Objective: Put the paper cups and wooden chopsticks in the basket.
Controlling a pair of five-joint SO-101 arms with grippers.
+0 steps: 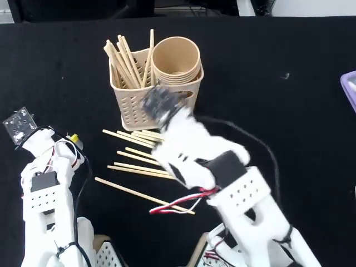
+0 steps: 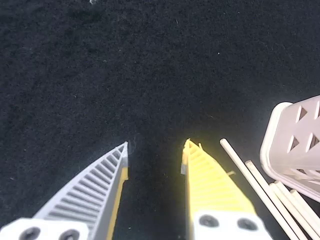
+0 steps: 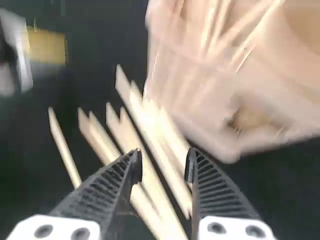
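A beige basket (image 1: 133, 103) stands at the table's middle back, holding stacked paper cups (image 1: 176, 58) and several upright wooden chopsticks (image 1: 125, 61). More loose chopsticks (image 1: 139, 161) lie on the black cloth in front of it. My right gripper (image 1: 158, 105) hangs blurred at the basket's front, open and empty; its wrist view shows the loose chopsticks (image 3: 145, 150) under the gripper (image 3: 162, 162) and the basket (image 3: 225, 90) just beyond. My left gripper (image 2: 155, 155) is open and empty over bare cloth at the near left, with chopstick ends (image 2: 260, 185) and the basket's corner (image 2: 295, 145) beside it.
A purple object (image 1: 349, 86) pokes in at the right edge. The left arm's base (image 1: 47, 211) stands at the near left. Red and white cables (image 1: 183, 200) trail from the right arm over one long chopstick.
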